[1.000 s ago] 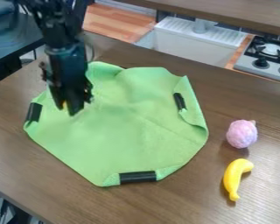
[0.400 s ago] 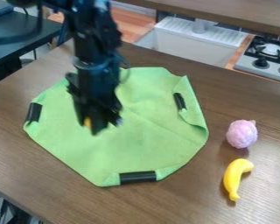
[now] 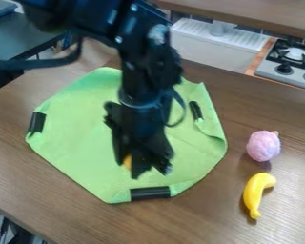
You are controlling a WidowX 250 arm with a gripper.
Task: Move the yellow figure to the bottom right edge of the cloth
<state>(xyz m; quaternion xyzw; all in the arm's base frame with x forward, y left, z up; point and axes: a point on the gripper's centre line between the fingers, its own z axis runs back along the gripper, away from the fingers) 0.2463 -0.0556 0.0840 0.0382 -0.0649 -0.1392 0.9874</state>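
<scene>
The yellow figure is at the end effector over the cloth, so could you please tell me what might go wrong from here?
The end effector hides most of the yellow figure, so an insecure grip could go unnoticed and let it slip. The black strip on the near edge of the cloth might tip the figure if it lands there. The folded right edge could perhaps snag and drag the cloth.

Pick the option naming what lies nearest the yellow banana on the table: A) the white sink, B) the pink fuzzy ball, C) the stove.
B: the pink fuzzy ball sits just beyond the banana, while the stove and sink are much farther back.
</scene>
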